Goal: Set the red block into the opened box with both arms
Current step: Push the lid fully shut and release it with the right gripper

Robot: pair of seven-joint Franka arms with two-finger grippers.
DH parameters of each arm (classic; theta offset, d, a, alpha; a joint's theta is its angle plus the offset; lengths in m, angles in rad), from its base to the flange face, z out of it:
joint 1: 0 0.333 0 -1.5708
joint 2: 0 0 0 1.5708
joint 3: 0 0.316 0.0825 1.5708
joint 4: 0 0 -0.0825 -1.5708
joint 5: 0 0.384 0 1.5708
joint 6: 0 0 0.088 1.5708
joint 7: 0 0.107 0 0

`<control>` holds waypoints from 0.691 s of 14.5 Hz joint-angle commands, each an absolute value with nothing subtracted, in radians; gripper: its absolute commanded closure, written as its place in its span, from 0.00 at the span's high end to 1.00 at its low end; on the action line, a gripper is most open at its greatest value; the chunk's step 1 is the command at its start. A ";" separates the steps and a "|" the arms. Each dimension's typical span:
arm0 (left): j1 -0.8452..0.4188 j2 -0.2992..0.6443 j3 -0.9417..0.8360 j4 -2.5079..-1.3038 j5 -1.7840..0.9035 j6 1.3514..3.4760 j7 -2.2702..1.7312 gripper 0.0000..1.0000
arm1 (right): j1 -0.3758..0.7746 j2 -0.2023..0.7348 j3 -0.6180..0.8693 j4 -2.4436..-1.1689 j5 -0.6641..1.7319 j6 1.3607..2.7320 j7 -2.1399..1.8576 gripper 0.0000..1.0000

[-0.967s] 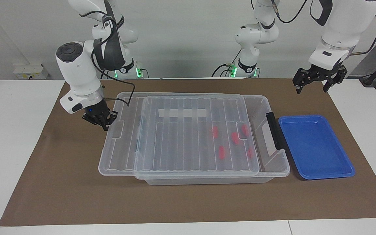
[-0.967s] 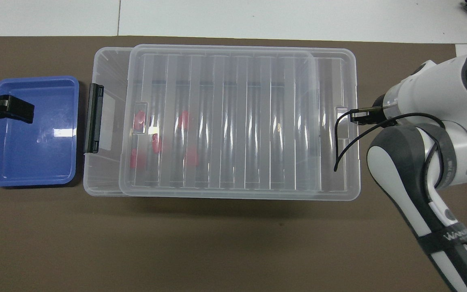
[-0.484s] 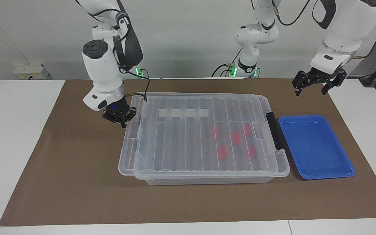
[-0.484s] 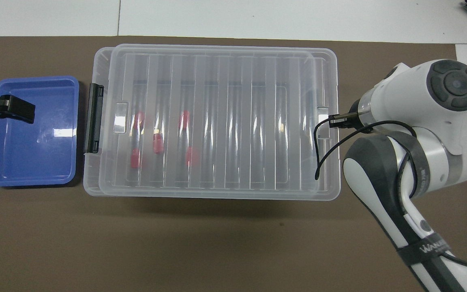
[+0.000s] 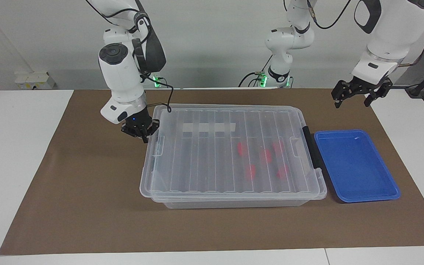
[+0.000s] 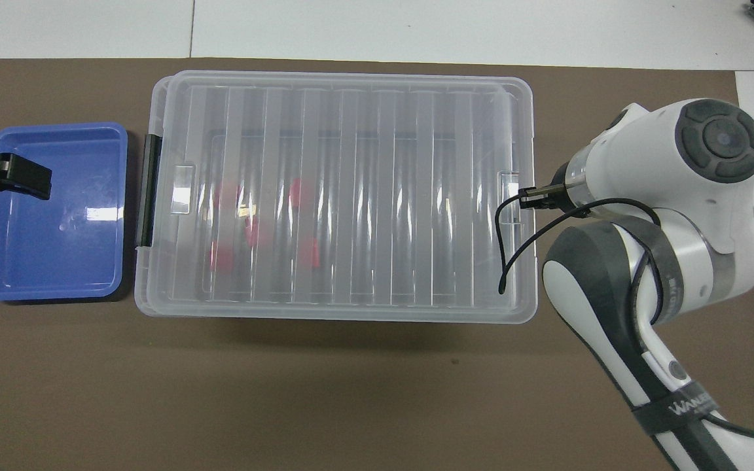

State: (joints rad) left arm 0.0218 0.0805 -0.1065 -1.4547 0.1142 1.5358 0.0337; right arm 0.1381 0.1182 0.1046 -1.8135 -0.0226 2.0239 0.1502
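The box (image 5: 234, 201) stands in the middle of the mat with its ribbed clear lid (image 5: 212, 158) lying squarely over it. Several red blocks (image 5: 250, 171) show blurred through the lid, inside the box toward the left arm's end (image 6: 298, 193). My right gripper (image 5: 144, 137) is shut, its tips against the lid's end tab at the right arm's end; in the overhead view the wrist (image 6: 619, 170) covers most of it. My left gripper (image 5: 355, 98) hangs open and holds nothing, over the blue tray's (image 6: 50, 268) outer edge (image 6: 20, 182).
The shallow blue tray (image 5: 355, 165) lies beside the box at the left arm's end, next to the dark latch (image 5: 311, 147). The right arm's black cable (image 6: 514, 242) loops over the lid's end. Brown mat surrounds everything.
The lid has slid toward the left arm's end with my right gripper at its end tab; before it overhung the box, now it covers it squarely. The left gripper has hardly moved.
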 commanded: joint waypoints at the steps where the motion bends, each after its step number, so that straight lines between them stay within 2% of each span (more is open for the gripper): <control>1: 0.031 0.063 -0.104 -1.474 0.095 1.529 0.043 1.00 | 0.138 0.117 0.107 -1.822 0.002 2.040 0.117 0.00; 10: 0.031 0.063 -0.104 -1.474 0.094 1.529 0.041 1.00 | 0.146 0.117 0.107 -1.822 0.023 2.039 0.086 0.00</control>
